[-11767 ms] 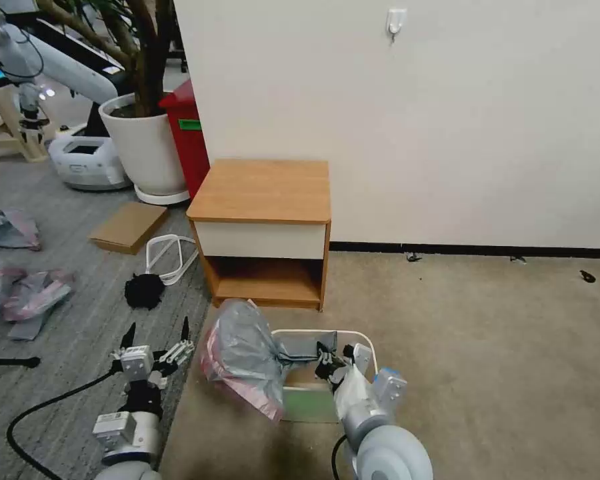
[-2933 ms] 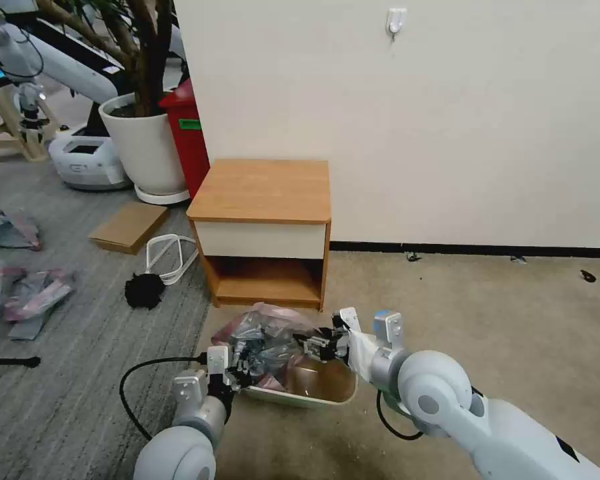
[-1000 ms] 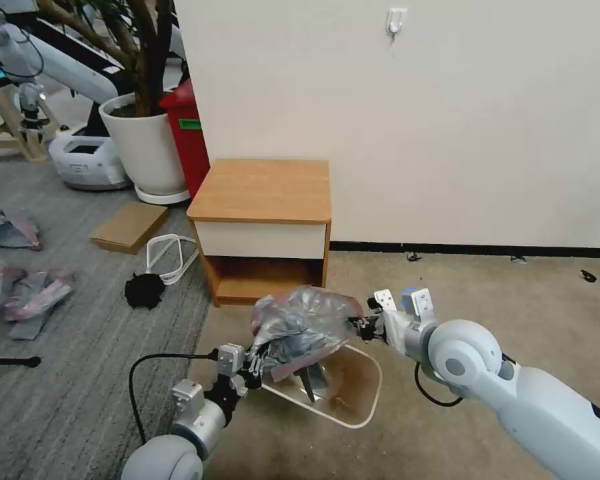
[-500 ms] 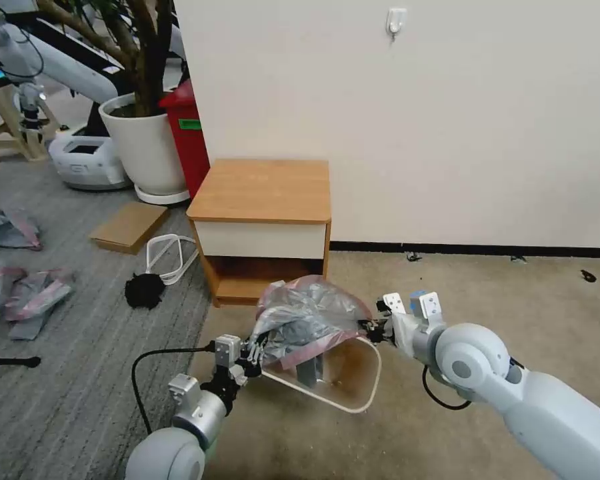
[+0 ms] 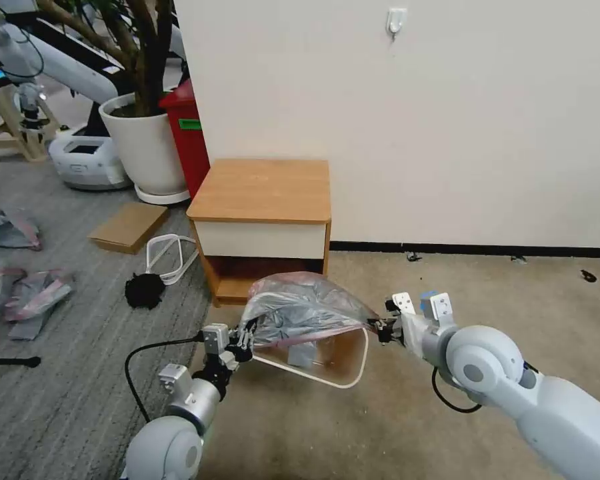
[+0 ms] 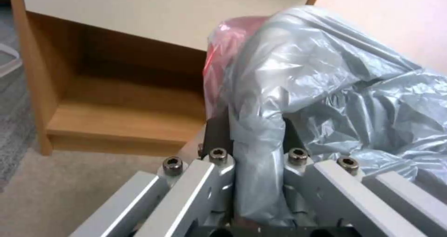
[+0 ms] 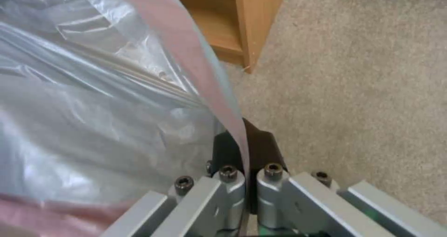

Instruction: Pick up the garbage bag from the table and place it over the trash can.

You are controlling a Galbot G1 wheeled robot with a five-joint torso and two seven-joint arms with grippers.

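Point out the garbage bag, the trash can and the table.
garbage bag (image 5: 307, 310), head view, on the grey plastic stretched between the two arms.
trash can (image 5: 353, 370), head view, on its cream rim, the corner nearest the camera.
table (image 5: 263, 189), head view, on the bare wooden top.

Grey garbage bag (image 5: 307, 308) stretched over tilted trash can (image 5: 343, 373).

Garbage bag (image 5: 307, 310) over tilted trash can (image 5: 343, 365), before table (image 5: 263, 193).
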